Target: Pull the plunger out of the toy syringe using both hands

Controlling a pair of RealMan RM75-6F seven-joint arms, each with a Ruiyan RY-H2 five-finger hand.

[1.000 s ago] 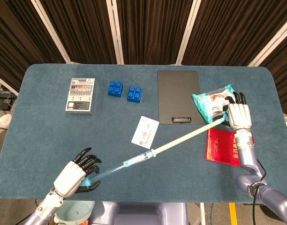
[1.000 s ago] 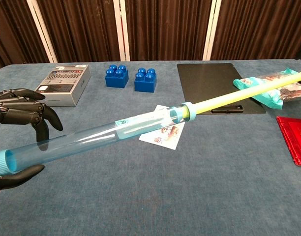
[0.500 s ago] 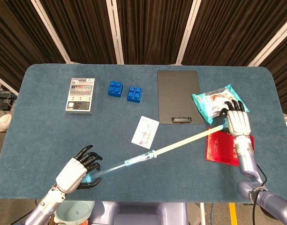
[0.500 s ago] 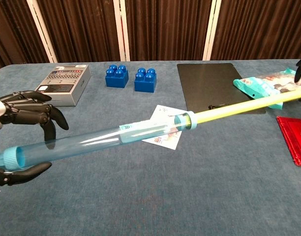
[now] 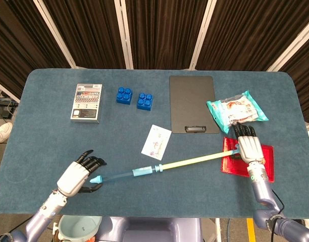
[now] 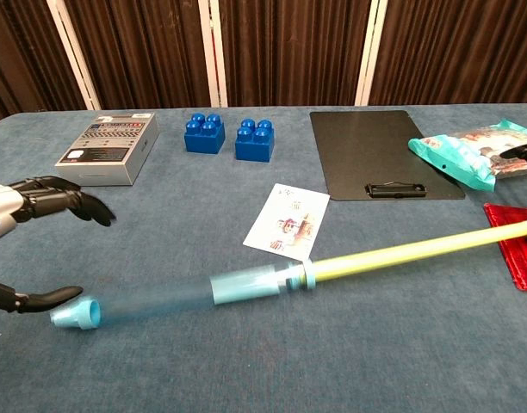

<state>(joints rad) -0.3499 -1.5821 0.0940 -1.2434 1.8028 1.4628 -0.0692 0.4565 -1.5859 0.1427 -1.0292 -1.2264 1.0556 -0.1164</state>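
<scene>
Lying low across the front of the table [image 5: 43, 126], the toy syringe [image 5: 144, 171] reaches from the left hand [image 5: 76, 176] to the right hand [image 5: 249, 148]. Its see-through blue barrel [image 6: 160, 301] is a smooth plastic tube with a light blue cap at its near end. The yellow plunger [image 6: 401, 251] is a long thin stick, and most of it is out, but its tip is inside the barrel's collar. So I think the job is nearly done, not finished. The left hand is open, with its dark fingers spread around the cap end and not squeezing it, as far as I can tell. The right hand lies over the far end of the plunger, above the red packet [image 5: 265, 169]; I cannot tell if it is really holding the stick. This is where things could go wrong: with no hand holding the barrel, a pull on the plunger may just drag the whole syringe along the table. The round, slippery tube could also roll away or slide off the front edge. The barrel looks blurry in the chest view, so it may be moving. The table has a soft blue cloth that looks a bit fuzzy. Farther off are a small paper card [image 5: 156, 142], a flat black clipboard [image 5: 191, 101], a crinkly teal snack bag [image 5: 235, 110], two bumpy blue blocks [image 5: 135, 98] and a grey box [image 5: 87, 102].
</scene>
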